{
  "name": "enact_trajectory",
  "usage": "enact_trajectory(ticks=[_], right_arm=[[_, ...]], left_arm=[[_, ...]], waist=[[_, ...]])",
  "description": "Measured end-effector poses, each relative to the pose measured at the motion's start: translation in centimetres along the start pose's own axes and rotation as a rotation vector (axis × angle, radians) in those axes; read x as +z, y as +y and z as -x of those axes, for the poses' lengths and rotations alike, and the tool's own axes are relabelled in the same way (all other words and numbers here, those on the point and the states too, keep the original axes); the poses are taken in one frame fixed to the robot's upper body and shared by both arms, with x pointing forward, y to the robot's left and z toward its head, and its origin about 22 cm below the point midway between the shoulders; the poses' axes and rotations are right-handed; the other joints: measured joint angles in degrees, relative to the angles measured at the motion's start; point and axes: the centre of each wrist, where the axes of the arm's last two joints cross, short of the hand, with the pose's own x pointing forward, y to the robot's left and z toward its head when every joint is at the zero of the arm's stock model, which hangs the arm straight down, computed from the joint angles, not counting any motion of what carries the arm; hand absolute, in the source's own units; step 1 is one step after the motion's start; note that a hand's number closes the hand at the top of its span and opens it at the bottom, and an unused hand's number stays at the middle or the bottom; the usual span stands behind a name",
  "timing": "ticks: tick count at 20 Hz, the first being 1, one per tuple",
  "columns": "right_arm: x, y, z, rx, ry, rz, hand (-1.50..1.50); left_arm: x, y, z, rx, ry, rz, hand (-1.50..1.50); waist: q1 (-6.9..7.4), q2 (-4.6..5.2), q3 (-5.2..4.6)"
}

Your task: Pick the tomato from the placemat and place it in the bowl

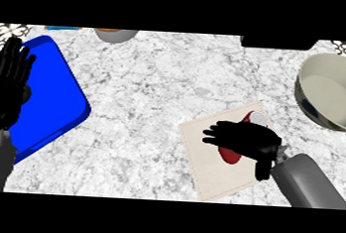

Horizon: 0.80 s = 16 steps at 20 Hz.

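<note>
A red tomato (232,155) lies on the pale beige placemat (203,160) right of centre, mostly hidden under my right hand (247,138). That hand is over the tomato with its fingers stretched out over it; a pale patch of the tomato (257,116) shows at the far side. The large cream bowl (338,95) sits at the right edge, apart from the placemat. My left hand (8,82) rests open with fingers up at the left edge, over the blue tray.
A blue tray (56,100) covers the left part of the marble counter. A grey cup (115,34) and a dark object (278,42) sit along the far edge.
</note>
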Motion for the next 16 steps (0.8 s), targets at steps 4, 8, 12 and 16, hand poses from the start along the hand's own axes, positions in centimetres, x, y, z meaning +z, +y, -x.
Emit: enact_trajectory(ticks=[4, 8, 12, 16], right_arm=[[-0.3, 1.2, 0.8, -0.005, 0.035, -0.017, -1.50], [-0.4, 1.6, 1.2, 0.009, 0.043, -0.017, 1.50], [-1.4, 1.4, 1.9, 0.025, -0.003, 0.029, 1.50], [-2.1, 1.1, 2.5, 0.036, -0.028, 0.067, 1.50]], left_arm=[[-0.2, 0.4, -0.8, -0.002, 0.004, -0.001, 0.00], [0.0, 0.1, -0.7, 0.000, -0.001, 0.000, 0.00], [0.2, 0.2, -0.6, 0.000, -0.010, -0.001, 0.00], [-0.1, 0.4, -0.8, -0.003, 0.001, -0.003, 0.00]], waist=[[0.02, -0.01, 0.01], [-0.02, -0.15, -0.08], [0.06, -0.26, -0.25], [0.03, -0.22, -0.30]])
